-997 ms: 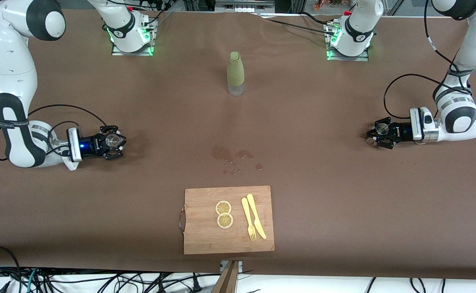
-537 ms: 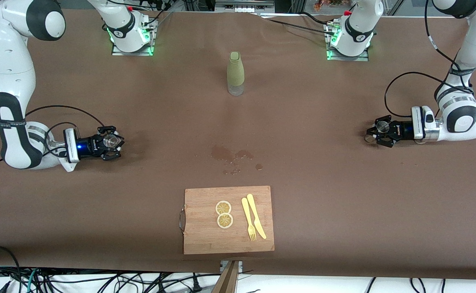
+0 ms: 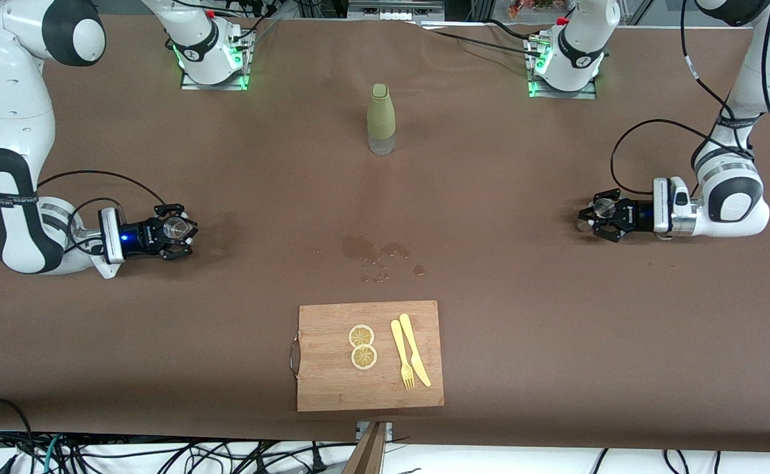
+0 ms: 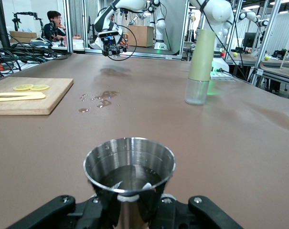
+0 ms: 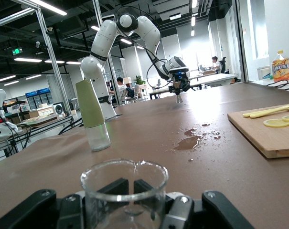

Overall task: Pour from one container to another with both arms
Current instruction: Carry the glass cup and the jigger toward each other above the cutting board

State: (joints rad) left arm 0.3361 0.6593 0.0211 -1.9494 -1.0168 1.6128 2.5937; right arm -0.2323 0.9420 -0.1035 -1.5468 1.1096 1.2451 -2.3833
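Within the left hand [image 4: 130, 214], clamped steel cup [image 4: 129, 168] of liquid; right hand [image 5: 127, 210], clamped glass [image 5: 124, 191]

steel cup [image 4: 130, 177] base hidden, glass beaker [image 5: 124, 195] base hidden

Tall green bottle [image 3: 381, 118] standing far up the brown table [image 3: 523, 329], small wet spill [image 3: 378, 253] in the middle, wooden cutting board [image 3: 332, 388] near the front camera, two lemon slices [image 3: 362, 346] on it, yellow fork [image 3: 402, 355] and yellow knife [image 3: 415, 349] beside them
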